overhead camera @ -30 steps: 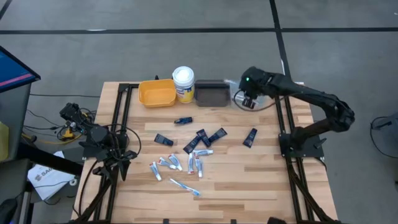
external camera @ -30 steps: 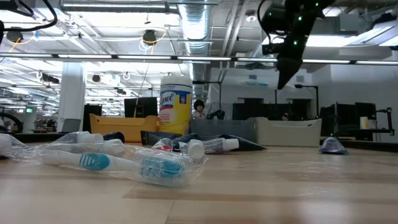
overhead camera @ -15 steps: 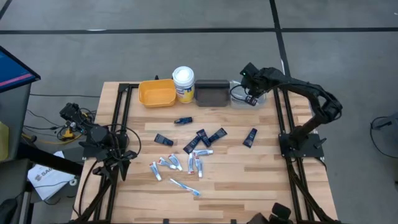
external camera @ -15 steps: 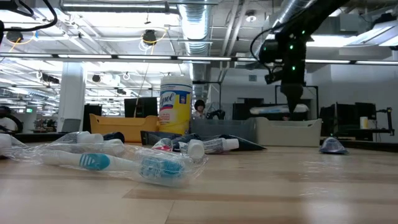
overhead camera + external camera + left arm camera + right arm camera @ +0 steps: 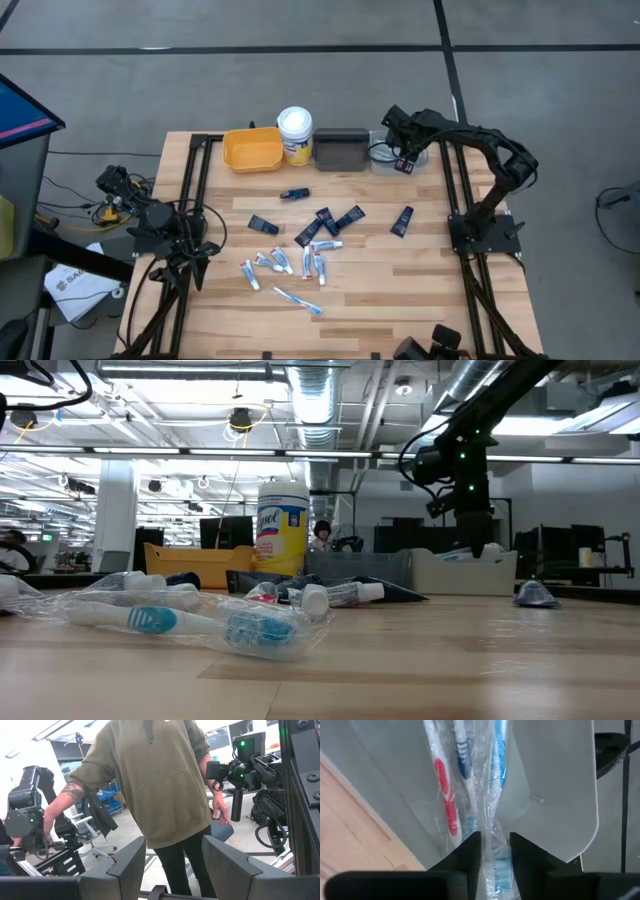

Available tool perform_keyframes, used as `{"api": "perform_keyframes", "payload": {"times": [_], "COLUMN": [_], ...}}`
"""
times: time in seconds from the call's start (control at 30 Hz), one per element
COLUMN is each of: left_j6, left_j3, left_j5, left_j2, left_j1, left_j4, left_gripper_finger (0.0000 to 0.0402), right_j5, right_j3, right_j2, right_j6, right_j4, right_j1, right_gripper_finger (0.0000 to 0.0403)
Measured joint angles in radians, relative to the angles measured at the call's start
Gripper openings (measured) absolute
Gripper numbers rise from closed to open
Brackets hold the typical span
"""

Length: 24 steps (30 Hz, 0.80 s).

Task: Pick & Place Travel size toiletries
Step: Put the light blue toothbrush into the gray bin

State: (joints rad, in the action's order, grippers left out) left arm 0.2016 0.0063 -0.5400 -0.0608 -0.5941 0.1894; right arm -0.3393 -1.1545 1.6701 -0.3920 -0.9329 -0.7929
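Note:
My right gripper (image 5: 405, 160) hangs over the light grey bin (image 5: 384, 152) at the table's far right, pointing steeply down, opening around a clear-wrapped toothbrush (image 5: 496, 780). Two more wrapped toothbrushes, one red (image 5: 442, 785) and one blue (image 5: 462, 755), lie in that bin. Dark navy tubes (image 5: 330, 220), small white tubes (image 5: 310, 260) and a toothbrush (image 5: 298, 300) lie flat on the middle of the table. My left gripper (image 5: 172, 850) stays open at the table's left edge, with nothing between its fingers. My right gripper has the wrapped toothbrush's near end (image 5: 495, 847) between its two opening fingers, coming from above and slanting down. The fingers point along it. The toothbrush runs on past the fingertips into the grey bin, beside the others; whether it rests on the bin's floor does not show.
A yellow bin (image 5: 252, 148), a white-lidded yellow tub (image 5: 295, 133) and a dark bin (image 5: 340, 150) stand in a row along the far edge, left of the grey bin. A person in an olive hoodie (image 5: 160, 785) stands in front of my left gripper. Bare wood lies along the near edge.
My right gripper has sunk from high above the table down to the grey bin's rim and tipped to point more steeply down. The wrapped toothbrush went with it and now reaches into the bin.

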Motion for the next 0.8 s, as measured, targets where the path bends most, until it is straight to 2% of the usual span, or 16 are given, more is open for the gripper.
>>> {"api": "perform_keyframes", "payload": {"times": [0.27,0.37,0.57,0.8], "left_j6": [0.0,0.0,0.0,0.0], "left_j3": [0.0,0.0,0.0,0.0], "left_j5": [0.0,0.0,0.0,0.0], "left_j2": [0.0,0.0,0.0,0.0], "left_j1": [0.0,0.0,0.0,0.0], "left_j4": [0.0,0.001,0.002,0.001], "left_gripper_finger": [0.0191,0.0191,0.0191,0.0191], "right_j5": [0.002,0.055,0.169,0.375], "right_j3": [0.0,0.0,0.0,0.0], "right_j2": [-0.044,-0.087,-0.193,-0.324], "right_j6": [0.019,0.027,0.092,0.185], "right_j4": [0.001,0.004,0.039,0.142], "right_j1": [0.015,0.04,0.14,0.297], "right_gripper_finger": [0.022,0.0246,0.0242,0.0225]}}
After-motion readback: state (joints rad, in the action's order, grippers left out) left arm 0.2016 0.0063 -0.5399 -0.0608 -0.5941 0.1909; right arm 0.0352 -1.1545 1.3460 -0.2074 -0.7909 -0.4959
